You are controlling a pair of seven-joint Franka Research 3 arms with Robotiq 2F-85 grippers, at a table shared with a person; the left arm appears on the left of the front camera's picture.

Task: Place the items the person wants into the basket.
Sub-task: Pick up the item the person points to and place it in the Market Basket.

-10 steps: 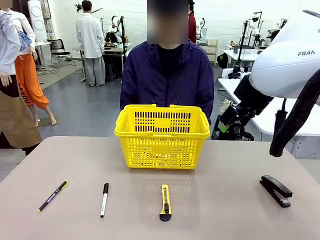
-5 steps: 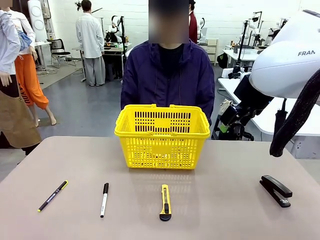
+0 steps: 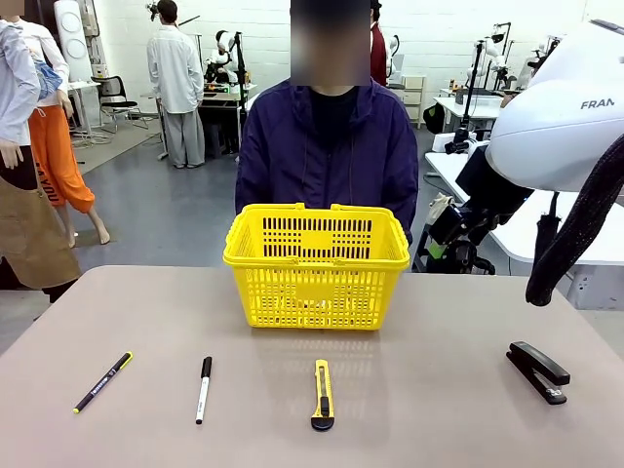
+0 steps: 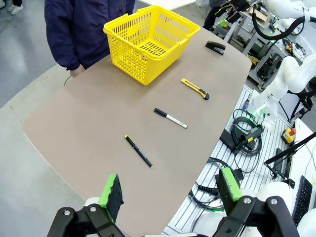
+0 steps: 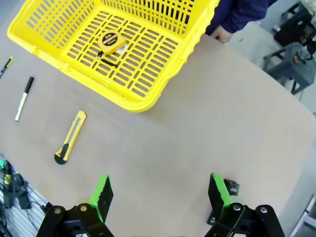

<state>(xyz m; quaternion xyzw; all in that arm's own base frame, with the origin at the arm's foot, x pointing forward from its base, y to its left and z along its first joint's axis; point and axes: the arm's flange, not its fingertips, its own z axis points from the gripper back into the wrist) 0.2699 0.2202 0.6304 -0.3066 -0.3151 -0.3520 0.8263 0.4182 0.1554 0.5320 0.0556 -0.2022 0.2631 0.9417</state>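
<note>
The yellow basket [image 3: 312,292] sits mid-frame in the front view, just before the person [image 3: 327,146]. The tape measure [image 5: 111,42] lies on its floor, upper left of the right wrist view. The white marker [image 3: 203,389] and the utility knife [image 3: 322,394] lie on the table [image 3: 439,390], lower centre. The left gripper [image 4: 170,187] and the right gripper [image 5: 159,192] hang above it, jaws wide, holding nothing.

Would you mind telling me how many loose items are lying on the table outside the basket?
4: the black pen at the robot's far left, the white marker right of it, the utility knife before the basket, the stapler at right. None appears hidden.
</note>
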